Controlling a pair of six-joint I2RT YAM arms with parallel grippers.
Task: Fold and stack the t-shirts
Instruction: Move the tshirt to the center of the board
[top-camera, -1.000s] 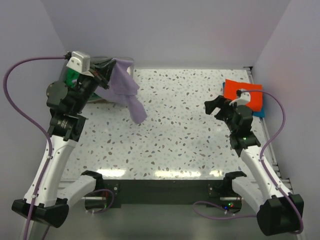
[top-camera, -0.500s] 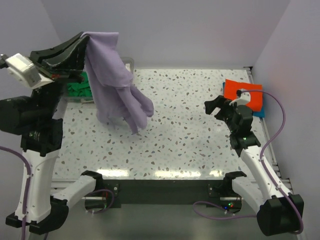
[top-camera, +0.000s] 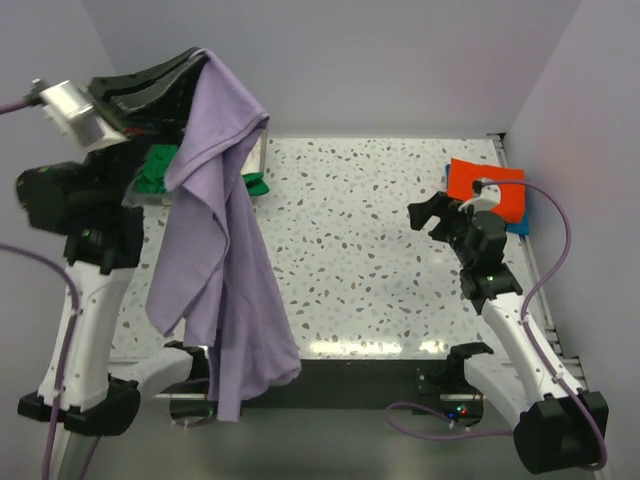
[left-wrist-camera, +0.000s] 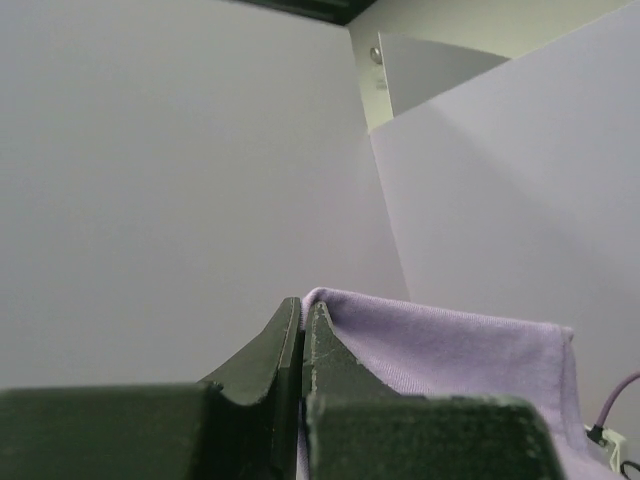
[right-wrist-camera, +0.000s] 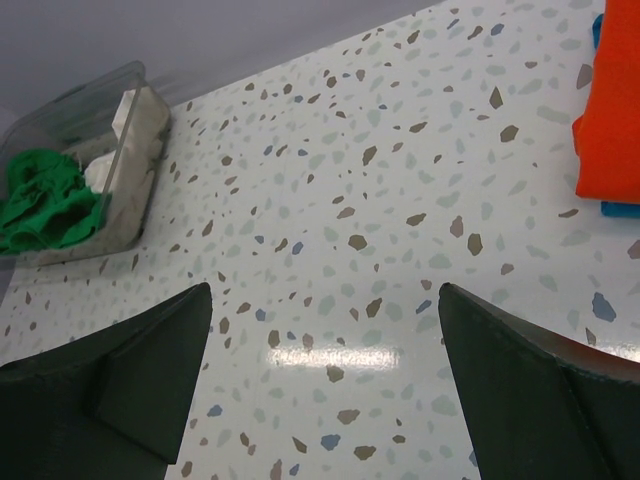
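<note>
1 lavender t-shirt hangs from the raised left gripper, jaws clamped on its upper edge, long axis straight down toward the table. Behind it, a green t-shirt lies in the tub. The right gripper hovers spread and empty, well apart, beside the orange t-shirt; spreading the cloth probably needs it to cross.

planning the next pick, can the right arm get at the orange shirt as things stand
Probably yes: the right hand is open and empty, and the orange shirt lies right beside it with nothing between them.
</note>
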